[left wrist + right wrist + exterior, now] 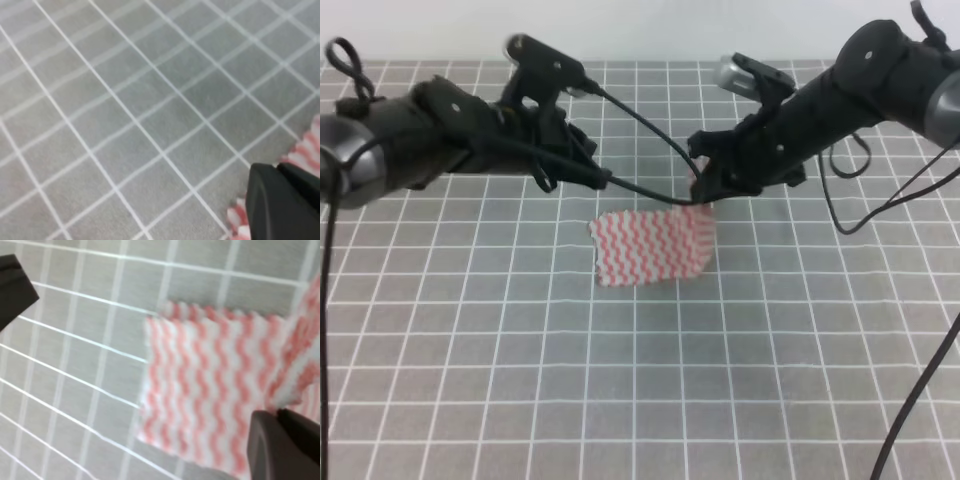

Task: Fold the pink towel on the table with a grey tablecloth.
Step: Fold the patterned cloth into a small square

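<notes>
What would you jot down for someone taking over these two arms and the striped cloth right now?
Right gripper: shut on the pink towel, pinching its far right corner and lifting that edge off the table with a grey tablecloth.
Left gripper: just behind the towel's far left side, holding nothing visible; open or shut cannot be told.
Towel: mid-table, mostly flat, right edge curled up.
Done: one fold made, one corner gripped.
Left: one finished fold shows; carry the corner over, lay it down, release.
</notes>
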You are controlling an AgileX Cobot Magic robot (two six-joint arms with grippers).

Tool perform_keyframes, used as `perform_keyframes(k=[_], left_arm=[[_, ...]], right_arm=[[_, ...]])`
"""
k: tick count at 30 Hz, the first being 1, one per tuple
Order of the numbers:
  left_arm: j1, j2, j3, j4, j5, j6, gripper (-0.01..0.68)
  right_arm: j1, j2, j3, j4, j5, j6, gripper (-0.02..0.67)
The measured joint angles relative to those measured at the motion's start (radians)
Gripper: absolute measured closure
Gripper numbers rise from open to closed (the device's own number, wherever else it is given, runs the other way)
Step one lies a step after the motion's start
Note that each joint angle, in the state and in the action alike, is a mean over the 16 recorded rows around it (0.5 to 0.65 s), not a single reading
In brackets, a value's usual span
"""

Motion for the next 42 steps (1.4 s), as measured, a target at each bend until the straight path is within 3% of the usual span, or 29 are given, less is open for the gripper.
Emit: perform_keyframes(k=[18,42], left_arm=[[0.012,-0.035,0.000,-0.012,0.023,0.002,0.675],[0.012,-0.036,0.000,-0.012,0.025,0.011,0.675]], right_arm=[[0.098,0.042,-0.003,0.080,-0.075,-0.036,0.663],[0.148,0.120,-0.005,0.181,-0.149,-0.060,0.663]])
